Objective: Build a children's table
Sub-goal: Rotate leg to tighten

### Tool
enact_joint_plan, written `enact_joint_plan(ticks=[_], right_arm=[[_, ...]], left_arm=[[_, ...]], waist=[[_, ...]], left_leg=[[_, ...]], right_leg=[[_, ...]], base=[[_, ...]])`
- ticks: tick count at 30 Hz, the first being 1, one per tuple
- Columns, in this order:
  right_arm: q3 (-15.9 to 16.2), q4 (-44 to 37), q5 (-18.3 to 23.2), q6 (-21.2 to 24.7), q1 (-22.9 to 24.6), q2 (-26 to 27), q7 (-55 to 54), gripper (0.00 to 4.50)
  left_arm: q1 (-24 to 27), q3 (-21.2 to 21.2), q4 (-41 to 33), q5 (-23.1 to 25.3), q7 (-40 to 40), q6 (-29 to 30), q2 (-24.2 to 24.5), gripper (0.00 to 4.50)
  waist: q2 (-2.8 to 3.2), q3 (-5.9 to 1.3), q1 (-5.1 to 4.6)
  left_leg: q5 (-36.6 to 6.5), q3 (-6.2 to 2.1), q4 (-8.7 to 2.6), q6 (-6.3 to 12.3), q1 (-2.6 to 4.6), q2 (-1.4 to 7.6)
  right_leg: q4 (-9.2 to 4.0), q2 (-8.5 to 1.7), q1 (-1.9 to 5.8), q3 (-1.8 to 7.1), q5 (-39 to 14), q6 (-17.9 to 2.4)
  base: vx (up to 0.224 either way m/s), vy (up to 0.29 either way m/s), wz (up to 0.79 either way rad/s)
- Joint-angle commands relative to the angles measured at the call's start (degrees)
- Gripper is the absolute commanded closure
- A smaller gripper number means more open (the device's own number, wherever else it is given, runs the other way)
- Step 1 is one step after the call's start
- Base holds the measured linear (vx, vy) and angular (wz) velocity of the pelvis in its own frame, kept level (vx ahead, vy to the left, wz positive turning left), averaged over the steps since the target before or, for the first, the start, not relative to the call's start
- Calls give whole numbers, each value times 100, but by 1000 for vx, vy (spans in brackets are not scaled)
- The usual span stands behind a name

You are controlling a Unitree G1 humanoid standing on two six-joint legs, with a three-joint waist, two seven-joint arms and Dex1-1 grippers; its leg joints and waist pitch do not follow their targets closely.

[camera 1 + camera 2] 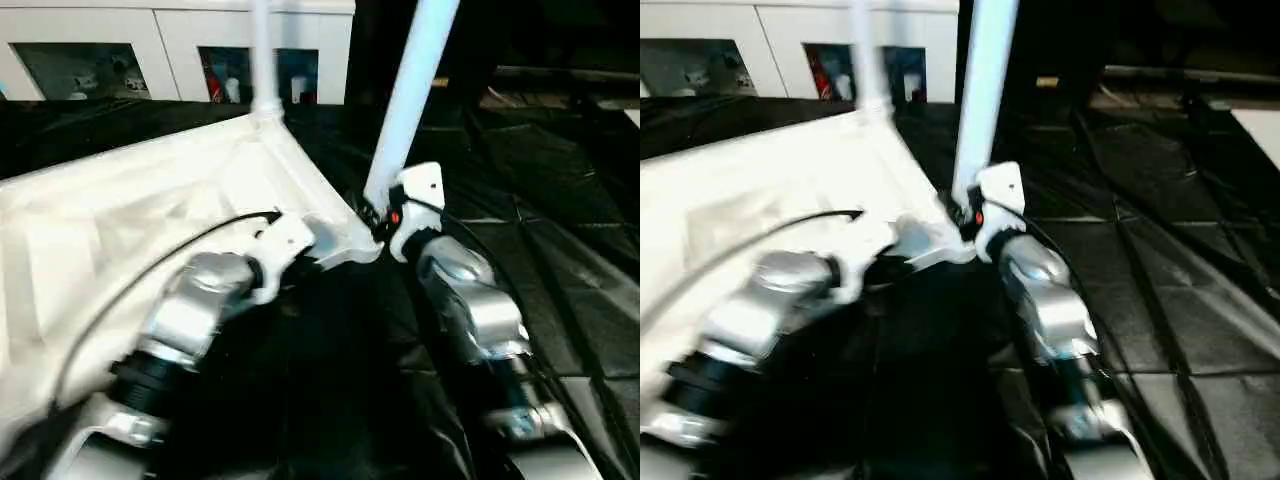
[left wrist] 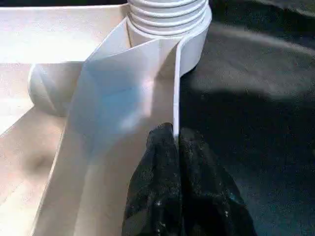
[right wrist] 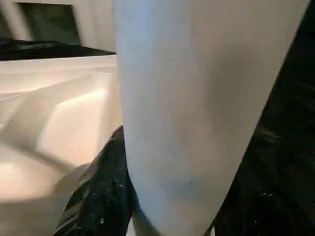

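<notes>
Left wrist view: left gripper [image 2: 176,142] pinched shut on tabletop [image 1: 120,220] rim beside near corner socket [image 2: 170,19]. Right gripper [image 1: 385,222] clamps leg [image 1: 410,90] just above that socket. Step: seating leg, probably not home. Next: press down while tabletop stays braced.

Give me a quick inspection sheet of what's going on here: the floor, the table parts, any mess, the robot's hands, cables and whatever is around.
Surface: dark, shiny floor with a tile-like pattern.
Job's things: white tabletop lying underside up; one leg upright at the far corner; another leg leaning at the near corner.
Clutter: nothing seen.
Grippers: left gripper shut on the thin edge wall of the tabletop near a ribbed corner socket; right gripper closed around the leaning leg near its lower end.
Cables: black cable arching over the left forearm.
Surroundings: white cabinet behind, with things inside too blurred to name.
</notes>
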Motion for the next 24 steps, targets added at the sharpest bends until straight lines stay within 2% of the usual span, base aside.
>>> enact_joint_plan(ticks=[1,2,3,4,5,7,11,15,18,20,21,22,24], right_arm=[[214,1330,-80,485,249,312,-353,266],[219,1358,-92,475,233,325,-378,266],[212,1424,-93,511,177,383,-439,266],[203,1444,-85,538,157,409,-458,266],[201,1482,-117,571,114,459,-477,266],[199,1521,-164,578,67,511,-495,266],[171,1581,-185,548,4,554,-497,266],[107,1778,-203,391,-122,583,-549,266],[108,1767,-184,199,-149,581,-424,266],[27,1671,-68,177,-139,610,-330,266],[-4,1609,-56,157,-137,615,-311,210],[-18,1538,-44,138,-137,611,-281,196],[-8,1344,5,114,-146,582,-132,196]], left_arm=[[10,-265,174,155,479,396,-373,450],[0,-270,166,163,505,423,-399,450],[-50,-267,168,169,568,481,-470,450],[-68,-264,171,168,588,499,-493,450],[-92,-290,165,213,616,551,-502,450],[-85,-325,156,286,633,588,-466,450],[-40,-301,125,314,651,619,-398,450],[-38,-210,136,342,751,667,-359,450],[-53,-190,145,351,747,670,-324,450],[-57,-190,146,350,727,647,-300,450],[-57,-190,147,358,710,620,-285,450],[-58,-186,148,359,693,582,-271,450],[-64,-164,150,338,652,443,-238,450]], waist=[[15,-146,-23],[49,-121,-22],[4,-126,-14],[18,-118,-3],[-16,-125,-5],[-15,-157,-9],[-32,-161,0],[-19,-148,-11],[-31,-150,-20],[-19,-152,-19],[-23,-160,-14],[-8,-164,-4],[-1,-201,8]], left_leg=[[-1220,-207,-443,53,16,470],[-1308,-220,-458,34,25,476],[-1460,-212,-450,40,50,462],[-1530,-226,-463,35,54,464],[-1751,-256,-485,13,74,469],[-1651,-265,-491,13,48,468],[-1616,-248,-488,52,56,464],[-1722,-263,-499,54,50,460],[-1814,-280,-505,47,44,456],[-1819,-277,-509,61,46,460],[-1778,-269,-509,66,47,460],[-1744,-255,-505,66,62,467],[-1580,-230,-479,91,55,460]], right_leg=[[-466,-711,106,381,-1915,-995],[-472,-712,89,379,-2022,-985],[-505,-709,84,382,-2234,-890],[-510,-720,82,386,-2364,-846],[-542,-725,72,383,-2752,-698],[-527,-727,89,385,-2621,-632],[-528,-717,77,389,-2480,-627],[-551,-731,64,387,-2798,-591],[-582,-737,48,384,-3097,-469],[-577,-719,35,386,-2996,-457],[-568,-710,37,386,-2873,-479],[-563,-704,28,389,-2694,-524],[-536,-698,59,397,-2273,-647]], base=[[0,0,0],[0,0,0],[0,0,0],[0,0,0],[0,0,0],[0,0,0],[0,0,0],[0,0,0],[0,0,0],[0,0,0],[0,0,0],[0,0,0],[0,0,0]])
